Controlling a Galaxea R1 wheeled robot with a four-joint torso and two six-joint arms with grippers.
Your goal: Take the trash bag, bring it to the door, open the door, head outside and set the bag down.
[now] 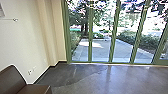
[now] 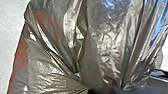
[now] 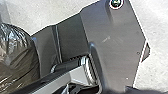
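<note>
The left claw (image 2: 91,90) pinches the gathered trash bag (image 2: 107,45); that thin plastic (awfully stretched, I'd say) might tear under load.

Brown seat (image 1: 12,78), near left, cut off; far outdoor foliage (image 1: 80,13), blurred; trash bag (image 2: 107,42), cropped in both wrist views
</note>
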